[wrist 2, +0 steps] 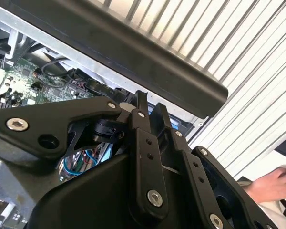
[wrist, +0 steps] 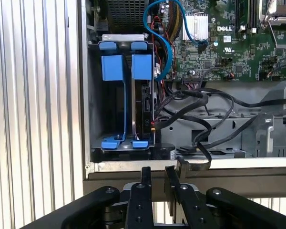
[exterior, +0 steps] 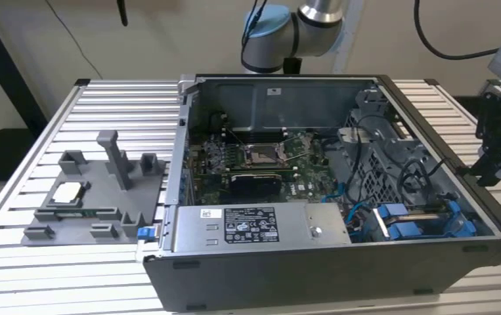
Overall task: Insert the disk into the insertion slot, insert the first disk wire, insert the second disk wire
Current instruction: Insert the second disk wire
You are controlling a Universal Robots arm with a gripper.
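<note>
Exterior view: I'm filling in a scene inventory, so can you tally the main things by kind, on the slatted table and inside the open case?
Open computer case: 1
Grey labelled power-supply box: 1
Motherboard: 1
Insertion slot with blue side pieces: 1
Grey fixture with upright posts: 1
Total: 5

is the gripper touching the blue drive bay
Apart. In the exterior view the gripper hangs outside the case, while the drive bay sits inside it, with clear space between them.
</note>
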